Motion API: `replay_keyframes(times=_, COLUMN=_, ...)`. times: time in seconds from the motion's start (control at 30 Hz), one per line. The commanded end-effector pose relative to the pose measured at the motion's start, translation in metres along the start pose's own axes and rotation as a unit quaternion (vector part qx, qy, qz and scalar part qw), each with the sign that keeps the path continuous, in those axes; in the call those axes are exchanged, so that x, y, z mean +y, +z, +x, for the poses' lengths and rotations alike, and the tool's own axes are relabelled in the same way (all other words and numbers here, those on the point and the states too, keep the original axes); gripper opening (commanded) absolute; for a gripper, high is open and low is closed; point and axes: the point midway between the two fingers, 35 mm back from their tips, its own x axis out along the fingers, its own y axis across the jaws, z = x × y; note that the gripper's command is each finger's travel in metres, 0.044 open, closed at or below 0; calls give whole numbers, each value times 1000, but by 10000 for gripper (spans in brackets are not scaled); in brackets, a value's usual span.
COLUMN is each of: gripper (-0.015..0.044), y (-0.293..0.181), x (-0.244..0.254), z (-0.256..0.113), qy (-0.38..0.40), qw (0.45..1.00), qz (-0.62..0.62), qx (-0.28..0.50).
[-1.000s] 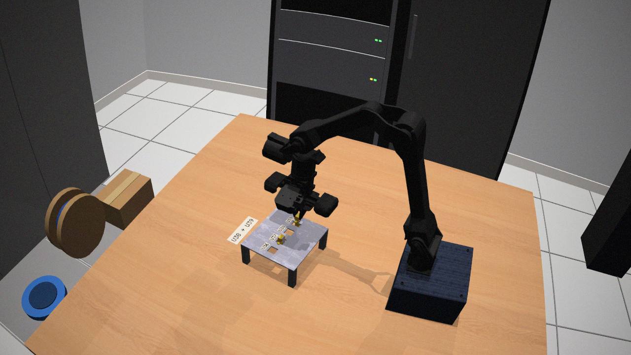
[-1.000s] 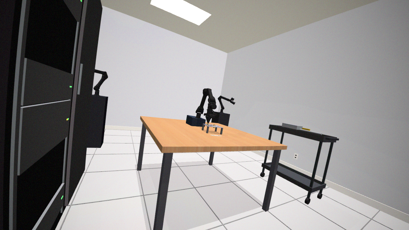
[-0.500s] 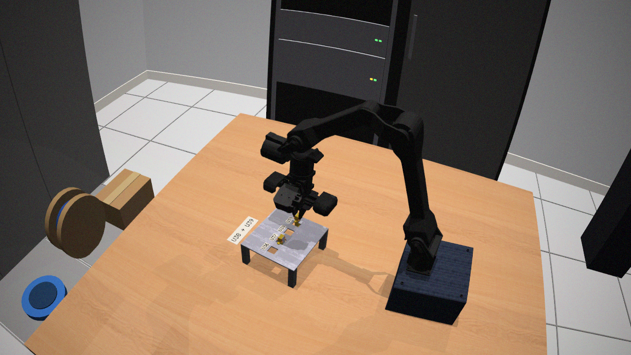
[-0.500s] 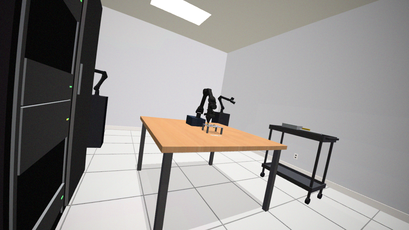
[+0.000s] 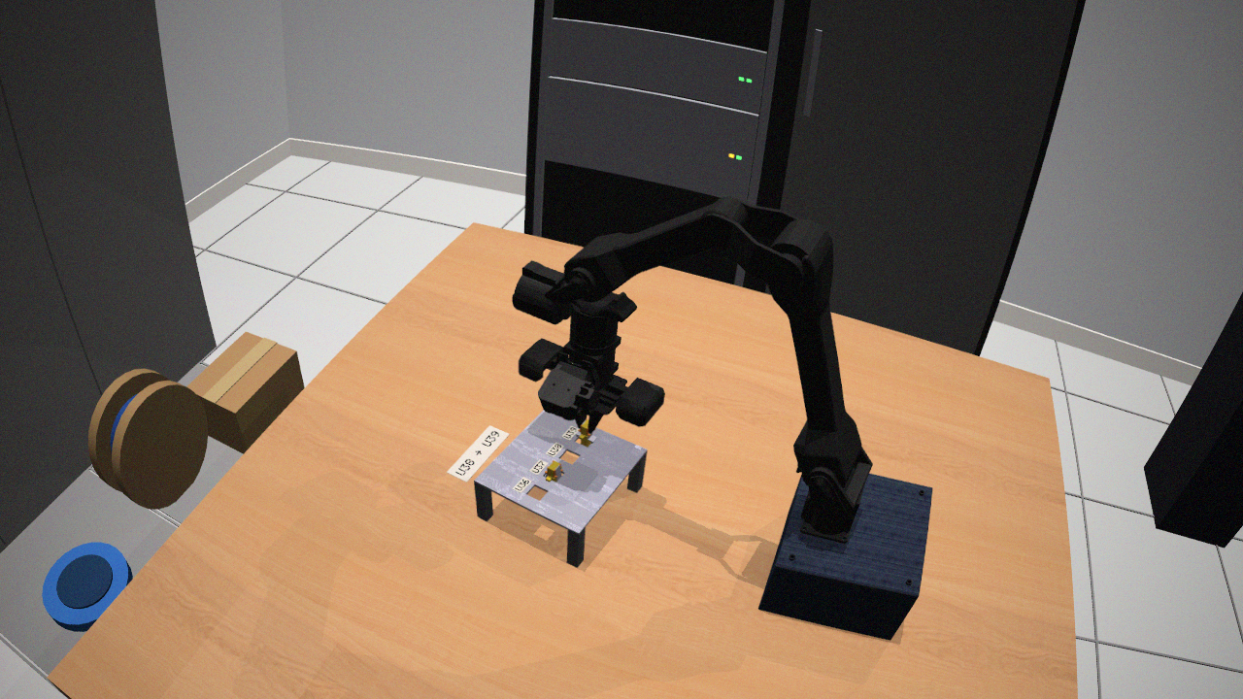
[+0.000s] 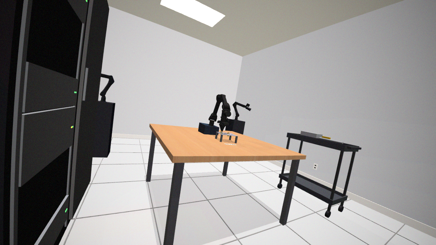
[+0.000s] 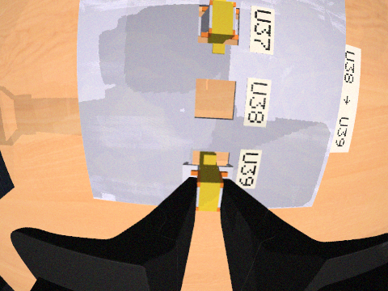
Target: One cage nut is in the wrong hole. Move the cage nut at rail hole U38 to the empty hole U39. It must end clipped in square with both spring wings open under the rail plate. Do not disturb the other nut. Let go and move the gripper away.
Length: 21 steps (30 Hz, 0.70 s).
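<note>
The cage nut is a small yellow block with orange edges, pale sides and a short tab. The pincer pinches it at hole U39, at the end of the rail plate toward the bench's far edge in the top view. On the bench, the plate stands between the left edge and the dark arm base near the right edge.

I count two nuts, four labelled holes and four plate legs. The other nut sits at U37; U38 and U36 are open.

The wrist view crops the other nut's top and leaves out U36. Below the plate, wings can't be made out; the exterior view shows both nuts only as specks.
</note>
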Motion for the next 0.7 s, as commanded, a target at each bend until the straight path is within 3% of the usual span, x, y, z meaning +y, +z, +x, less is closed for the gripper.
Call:
replay_keyframes(times=0.0, gripper=33, y=0, x=0, z=2, qy=3, qw=1000, qz=0, qx=0)
replay_keyframes(times=0.67, gripper=33, y=0, x=-3, z=2, qy=3, qw=1000, qz=0, qx=0)
